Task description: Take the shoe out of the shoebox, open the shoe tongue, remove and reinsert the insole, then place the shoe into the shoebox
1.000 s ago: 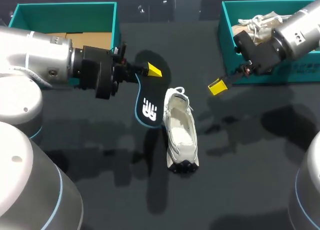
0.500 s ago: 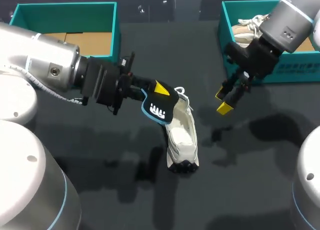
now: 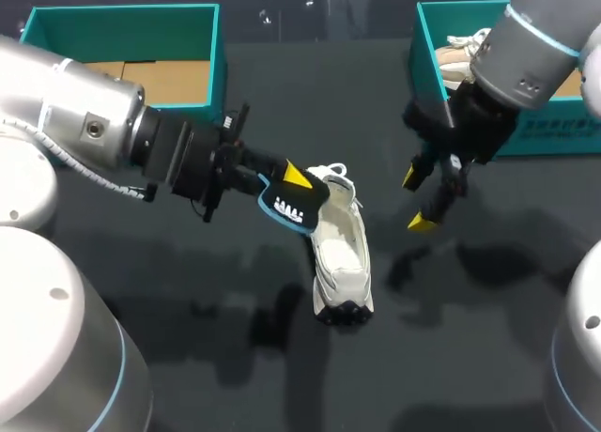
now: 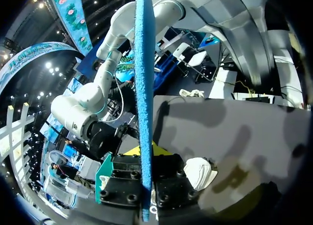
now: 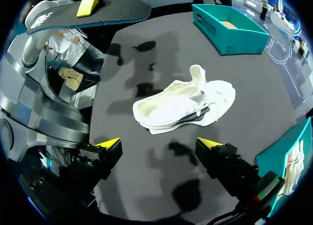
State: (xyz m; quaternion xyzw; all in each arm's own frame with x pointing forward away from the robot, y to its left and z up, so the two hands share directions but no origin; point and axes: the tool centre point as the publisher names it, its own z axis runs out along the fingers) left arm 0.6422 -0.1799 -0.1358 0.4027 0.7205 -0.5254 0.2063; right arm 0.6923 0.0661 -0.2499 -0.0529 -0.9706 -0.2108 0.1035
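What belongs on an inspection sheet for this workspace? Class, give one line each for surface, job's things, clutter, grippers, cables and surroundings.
Surface: dark table, shadows on it.
Job's things: white shoe lies on the table between the arms; insole held above its far end; left shoebox shows only cardboard; right shoebox holds a second shoe.
Clutter: nothing seen.
Grippers: left gripper shut on the insole; right gripper open and empty, beside the shoe.
Cables: grey cable runs along the left arm.
Surroundings: busy hall with screens, lights and people.
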